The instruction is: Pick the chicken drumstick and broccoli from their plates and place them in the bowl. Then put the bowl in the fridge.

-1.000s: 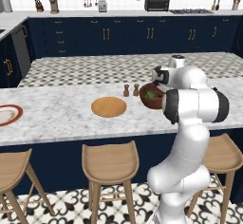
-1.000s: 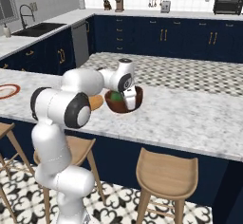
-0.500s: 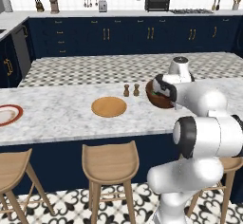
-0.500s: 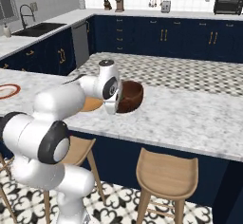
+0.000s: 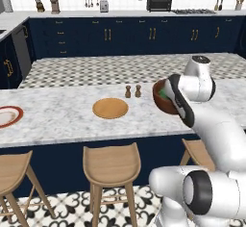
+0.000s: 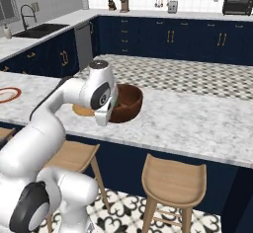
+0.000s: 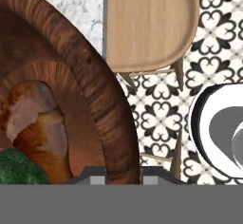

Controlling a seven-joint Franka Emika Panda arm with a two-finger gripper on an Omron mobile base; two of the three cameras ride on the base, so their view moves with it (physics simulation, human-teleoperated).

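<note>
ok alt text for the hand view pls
Close view from the hand: the pincer is shut on the rim of the brown wooden bowl, which holds the chicken drumstick and the broccoli. Beyond the rim lie a marble counter edge, a wooden stool and patterned floor tiles.

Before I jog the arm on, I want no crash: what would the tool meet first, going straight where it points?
The tool is shut on the bowl rim. Beyond it, the stool seat probably comes first, then the patterned floor; depth is unclear.
</note>
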